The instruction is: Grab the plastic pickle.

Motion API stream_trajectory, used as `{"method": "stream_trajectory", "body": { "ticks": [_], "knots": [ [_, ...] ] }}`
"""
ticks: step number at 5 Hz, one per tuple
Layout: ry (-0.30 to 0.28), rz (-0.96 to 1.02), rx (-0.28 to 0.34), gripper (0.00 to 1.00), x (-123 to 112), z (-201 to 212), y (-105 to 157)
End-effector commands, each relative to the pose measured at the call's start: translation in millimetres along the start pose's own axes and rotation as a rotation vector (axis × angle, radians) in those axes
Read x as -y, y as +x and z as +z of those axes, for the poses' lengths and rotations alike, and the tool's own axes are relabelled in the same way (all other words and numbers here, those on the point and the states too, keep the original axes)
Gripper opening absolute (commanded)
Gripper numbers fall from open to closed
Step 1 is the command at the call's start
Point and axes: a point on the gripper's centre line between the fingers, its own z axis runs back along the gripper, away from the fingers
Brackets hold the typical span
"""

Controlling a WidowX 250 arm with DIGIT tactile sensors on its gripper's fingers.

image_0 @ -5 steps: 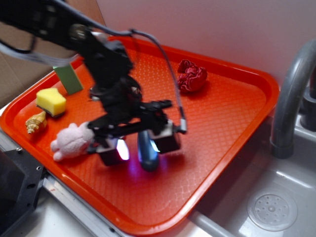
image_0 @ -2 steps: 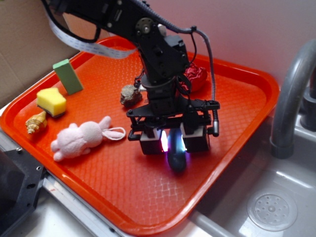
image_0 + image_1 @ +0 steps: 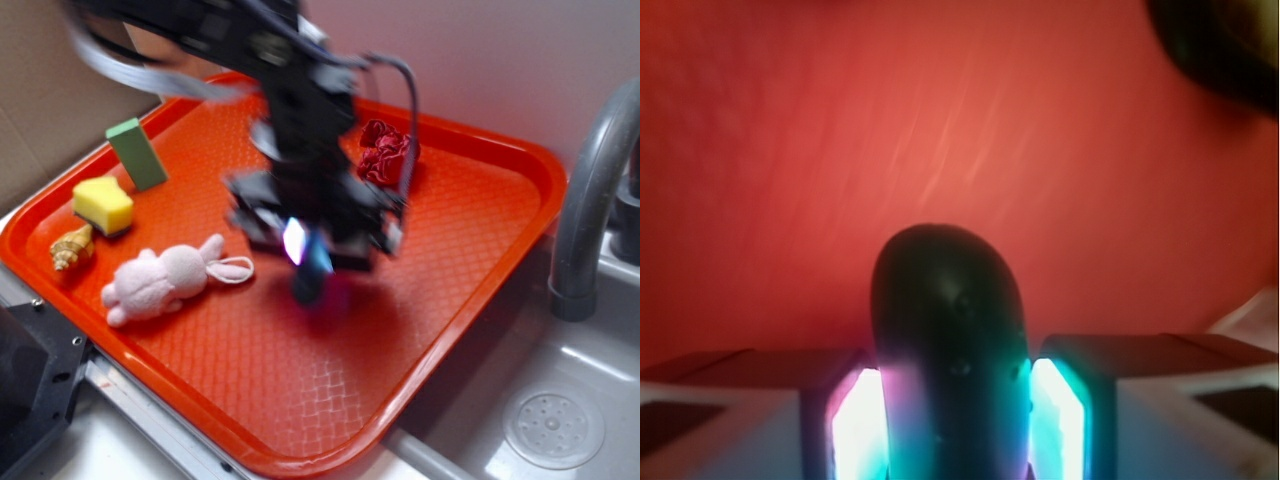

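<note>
From the exterior view, I see the end effector (image 3: pixel 312 245) pinching the plastic pickle (image 3: pixel 310 278), whose lower end hangs below the fingers over the middle of the orange tray (image 3: pixel 470 250). A pink plush bunny (image 3: pixel 160 283) lies left of it, a red crumpled thing (image 3: pixel 387 152) at upper right; a yellow sponge (image 3: pixel 103 204), shell (image 3: pixel 72 247) and green block (image 3: pixel 137 153) sit far left. The arm is motion-blurred, reaching down from the upper left.

From the wrist view, the plastic pickle (image 3: pixel 950 350) sits clamped between two glowing pads (image 3: pixel 858 425).
</note>
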Motion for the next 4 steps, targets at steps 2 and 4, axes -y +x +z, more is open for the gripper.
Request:
{"method": "stream_trajectory", "body": {
  "ticks": [2,4],
  "knots": [
    [-0.184,-0.258,0.013,0.0,-74,84,85],
    [-0.182,-0.287,-0.063,0.0,-66,93,84]
  ]
}}
